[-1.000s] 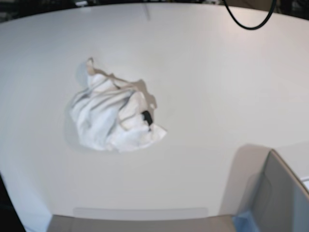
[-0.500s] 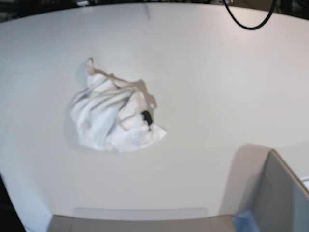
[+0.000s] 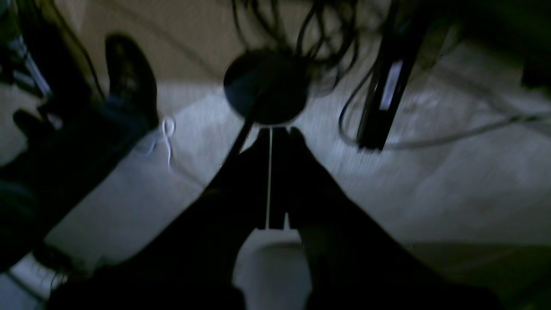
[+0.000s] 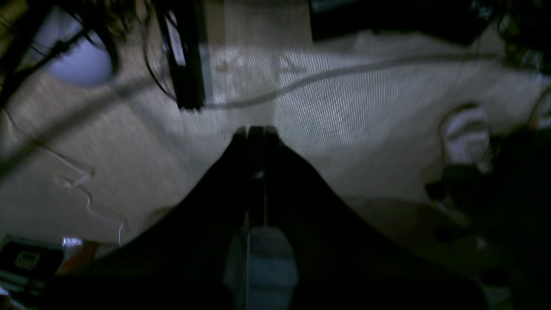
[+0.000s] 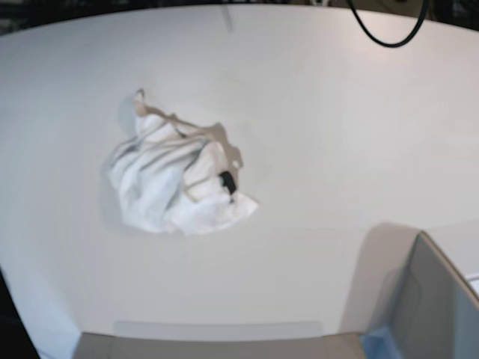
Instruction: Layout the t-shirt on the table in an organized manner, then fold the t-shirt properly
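T-shirt (image 5: 178,182) lies crumpled on the table (image 5: 322,134), left of centre (black tag (image 5: 227,181) showing). Left gripper (image 3: 275,129) and right gripper (image 4: 256,128), both pressed together, should open, pinch separate edges, spread outward

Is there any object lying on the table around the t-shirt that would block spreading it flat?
Nothing visible does. The t-shirt lies crumpled on bare table; only a grey box corner sits well apart.
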Robot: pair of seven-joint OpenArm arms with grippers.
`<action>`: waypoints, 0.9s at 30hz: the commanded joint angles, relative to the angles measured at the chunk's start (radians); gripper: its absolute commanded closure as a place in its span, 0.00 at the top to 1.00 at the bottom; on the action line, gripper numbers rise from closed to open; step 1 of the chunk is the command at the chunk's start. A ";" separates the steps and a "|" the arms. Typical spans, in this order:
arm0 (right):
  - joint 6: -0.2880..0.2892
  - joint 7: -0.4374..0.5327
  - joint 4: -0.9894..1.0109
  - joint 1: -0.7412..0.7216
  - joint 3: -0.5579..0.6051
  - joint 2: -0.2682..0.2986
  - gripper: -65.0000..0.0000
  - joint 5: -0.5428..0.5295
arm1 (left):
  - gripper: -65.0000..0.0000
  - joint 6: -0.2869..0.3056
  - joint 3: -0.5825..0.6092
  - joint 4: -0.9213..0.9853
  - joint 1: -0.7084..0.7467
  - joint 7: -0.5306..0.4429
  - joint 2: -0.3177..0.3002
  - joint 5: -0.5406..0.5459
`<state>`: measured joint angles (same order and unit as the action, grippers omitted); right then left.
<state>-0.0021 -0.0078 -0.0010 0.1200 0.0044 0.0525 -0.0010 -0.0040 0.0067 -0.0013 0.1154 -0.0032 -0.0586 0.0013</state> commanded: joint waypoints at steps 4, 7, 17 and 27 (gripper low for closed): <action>-0.003 -0.001 0.000 0.019 0.004 0.007 0.01 0.000 | 0.00 -0.003 0.003 0.001 0.014 -0.005 0.003 0.001; -0.003 -0.001 0.000 0.033 0.004 0.007 0.01 0.002 | 0.00 -0.001 0.002 0.001 0.020 -0.005 0.003 0.001; -0.005 0.168 -0.004 0.131 -0.001 0.002 0.01 0.220 | 0.00 0.002 0.003 0.001 0.074 -0.048 0.004 0.001; -0.006 0.668 -0.001 0.287 -0.005 0.008 0.01 0.217 | 0.00 0.002 0.003 0.001 0.243 -0.524 0.003 0.001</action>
<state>-0.0090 0.6384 -0.0029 0.3916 0.0021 0.0578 0.2146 0.0002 0.0067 -0.0040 0.3336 -0.5114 -0.0532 0.0013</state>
